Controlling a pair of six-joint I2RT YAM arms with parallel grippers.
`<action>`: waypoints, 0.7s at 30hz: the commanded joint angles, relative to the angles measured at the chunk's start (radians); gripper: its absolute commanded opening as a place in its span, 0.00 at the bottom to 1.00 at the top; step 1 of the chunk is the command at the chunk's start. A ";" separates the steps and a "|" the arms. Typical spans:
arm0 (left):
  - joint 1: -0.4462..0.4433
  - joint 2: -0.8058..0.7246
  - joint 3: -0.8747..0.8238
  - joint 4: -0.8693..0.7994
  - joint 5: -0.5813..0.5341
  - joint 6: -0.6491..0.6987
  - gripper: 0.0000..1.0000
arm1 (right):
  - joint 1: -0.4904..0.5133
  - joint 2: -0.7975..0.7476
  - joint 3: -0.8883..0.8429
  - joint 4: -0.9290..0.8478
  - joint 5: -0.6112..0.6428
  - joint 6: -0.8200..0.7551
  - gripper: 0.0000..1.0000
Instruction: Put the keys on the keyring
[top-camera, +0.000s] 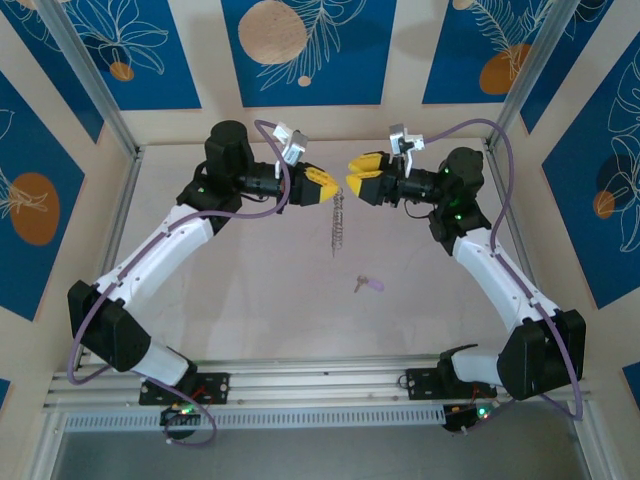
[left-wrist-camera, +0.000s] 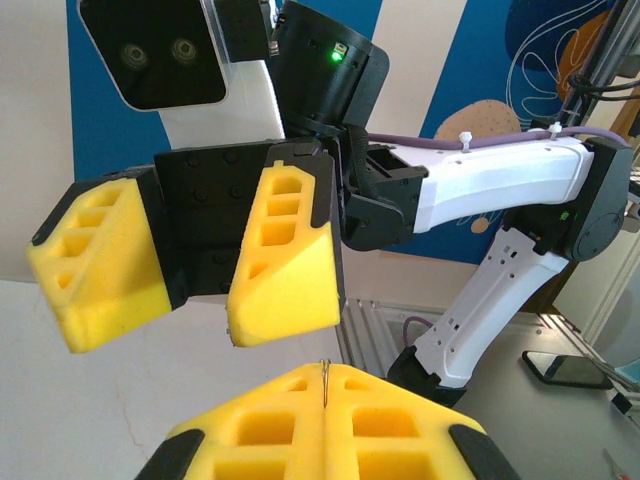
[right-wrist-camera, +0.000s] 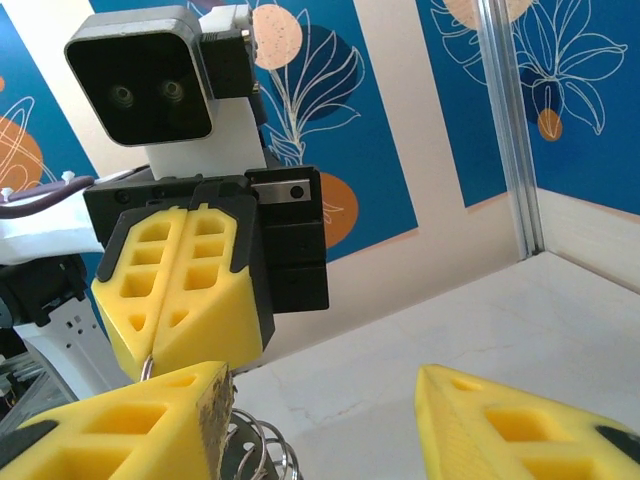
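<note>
While my left fingers (top-camera: 322, 186) clamp the keyring (top-camera: 337, 228), which dangles beneath them, my right fingers (top-camera: 362, 184) stand apart alongside, empty. The key (top-camera: 368, 284) lies on the worktop (top-camera: 250, 300), well below them. Next, I reckon, the right fingers grip the keyring.

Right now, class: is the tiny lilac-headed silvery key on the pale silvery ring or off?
Off: the key lies on the table, apart from the keyring hanging from the left gripper.
</note>
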 joint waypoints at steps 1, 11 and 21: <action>-0.007 0.007 -0.001 0.031 0.033 -0.016 0.00 | 0.016 -0.012 0.002 0.020 -0.025 0.012 0.52; -0.007 0.006 0.003 0.024 0.030 -0.010 0.00 | 0.041 -0.016 -0.006 0.024 -0.056 0.006 0.52; -0.007 0.007 0.007 0.017 0.030 -0.008 0.00 | 0.033 -0.030 -0.022 0.001 -0.037 -0.004 0.47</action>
